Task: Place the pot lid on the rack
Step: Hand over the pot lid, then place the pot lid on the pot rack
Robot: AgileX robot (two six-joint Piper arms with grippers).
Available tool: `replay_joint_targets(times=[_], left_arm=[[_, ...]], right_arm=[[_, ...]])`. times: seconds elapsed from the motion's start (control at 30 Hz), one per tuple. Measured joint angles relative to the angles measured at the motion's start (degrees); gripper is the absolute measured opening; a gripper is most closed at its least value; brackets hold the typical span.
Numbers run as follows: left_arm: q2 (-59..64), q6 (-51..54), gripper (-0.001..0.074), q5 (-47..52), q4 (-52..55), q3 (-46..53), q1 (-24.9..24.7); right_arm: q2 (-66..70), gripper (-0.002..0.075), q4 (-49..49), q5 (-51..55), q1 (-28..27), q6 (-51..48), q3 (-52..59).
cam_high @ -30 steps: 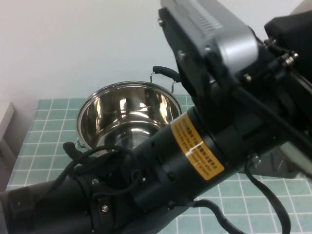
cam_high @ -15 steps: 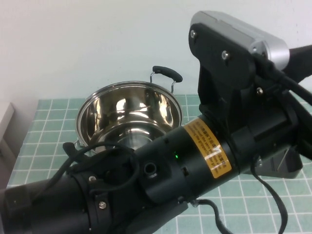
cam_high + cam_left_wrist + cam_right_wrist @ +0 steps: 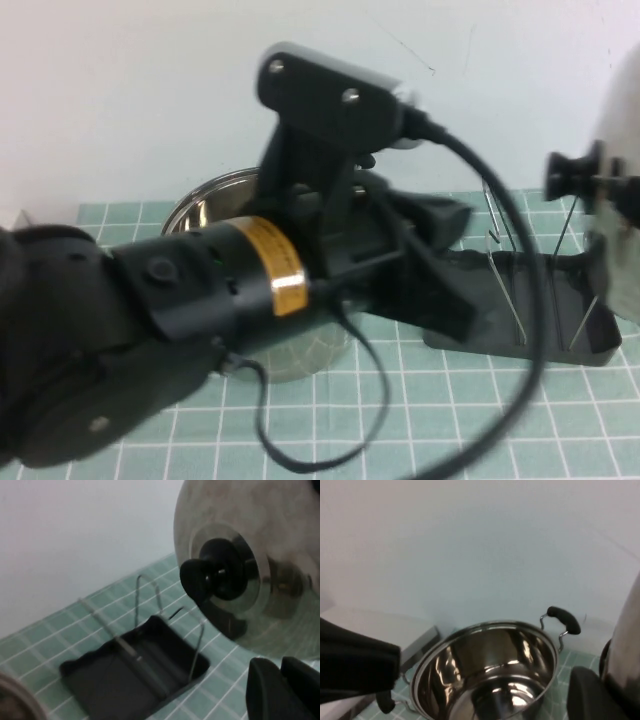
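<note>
The pot lid (image 3: 622, 190) is shiny steel with a black knob (image 3: 572, 172). It is held upright at the far right, above the right end of the rack (image 3: 520, 305). The rack is a dark grey tray with silver wire loops. In the left wrist view the lid (image 3: 280, 540) faces the camera above the rack (image 3: 135, 675). My right gripper (image 3: 607, 685) is shut on the lid's rim (image 3: 626, 640); it is out of the high view. My left gripper (image 3: 279, 664) is shut and empty, beside the rack and below the lid.
The steel pot (image 3: 200, 205) with black handles stands at the back left, mostly hidden behind my left arm (image 3: 200, 300). It shows open and empty in the right wrist view (image 3: 490, 670). The green tiled mat (image 3: 450, 420) covers the table.
My left arm has swung back to the left, uncovering the rack. The lid has come into view upright at the right edge, over the rack's right end.
</note>
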Motion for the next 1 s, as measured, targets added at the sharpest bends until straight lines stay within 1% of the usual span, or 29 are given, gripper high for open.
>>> replay_joint_targets(times=[0.1,0.2,0.27,0.37,0.47,0.7,1.0], left_arm=[[-1.34,0.5,0.0016,6.56,1.5,0.0,2.02],[-1.7,0.64,0.0008,10.67,2.93,0.0,3.0],[-1.7,0.77,0.0004,12.02,3.42,0.17,3.28],[-1.7,0.77,0.0003,12.66,3.47,1.36,3.28],[-1.7,0.48,0.0002,12.48,3.55,2.8,3.28],[-1.7,-2.37,0.0002,6.4,3.55,6.22,3.28],[-1.7,-3.47,0.0002,5.26,3.59,6.57,3.28]], right_arm=[[10.8,0.0048,-0.2,4.45,0.0,-4.44,-5.19],[19.24,0.0048,-0.2,7.09,0.0,-6.19,-10.97],[23.45,0.0048,-0.2,7.25,0.0,-6.66,-14.06],[27.92,0.0048,-0.2,6.03,0.0,-7.44,-15.88],[30.68,0.0048,-0.2,4.46,0.0,-7.66,-15.97],[35.14,0.0048,-0.2,3.18,0.0,-10.34,-15.97],[38.48,0.0048,-0.2,-0.34,0.0,-10.02,-15.97]])
